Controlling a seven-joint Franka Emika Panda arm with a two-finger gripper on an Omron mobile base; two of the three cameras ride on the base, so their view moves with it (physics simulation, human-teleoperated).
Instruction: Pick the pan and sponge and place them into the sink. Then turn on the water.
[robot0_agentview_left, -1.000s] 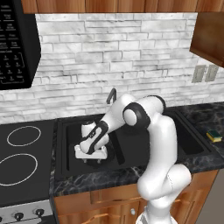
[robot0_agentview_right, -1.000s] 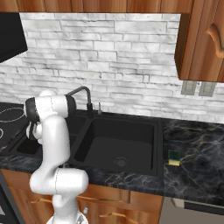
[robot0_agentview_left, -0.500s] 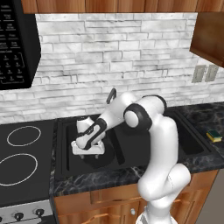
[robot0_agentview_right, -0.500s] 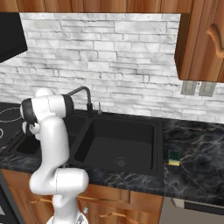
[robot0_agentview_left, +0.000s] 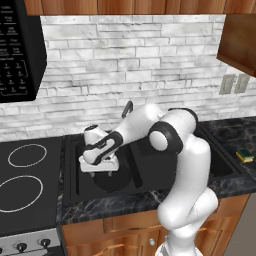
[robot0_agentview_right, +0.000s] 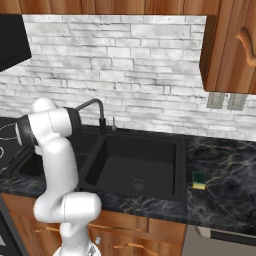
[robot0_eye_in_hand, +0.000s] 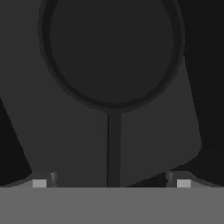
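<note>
White brick wall (robot0_agentview_left: 130, 65), wood cabinets (robot0_agentview_right: 227, 45)

Inspection for readable markings finds none that can be made out. The black microwave (robot0_agentview_left: 17, 50) at the upper left of the left base view carries a keypad of small pale marks, too blurred to read as letters or digits. The stove knobs (robot0_agentview_left: 20, 247) along the front edge below the cooktop show no decipherable symbols. The wall outlets (robot0_agentview_right: 227, 101) by the right-hand cabinet are unmarked. No brand, label or sign is legible on any other surface.
</note>
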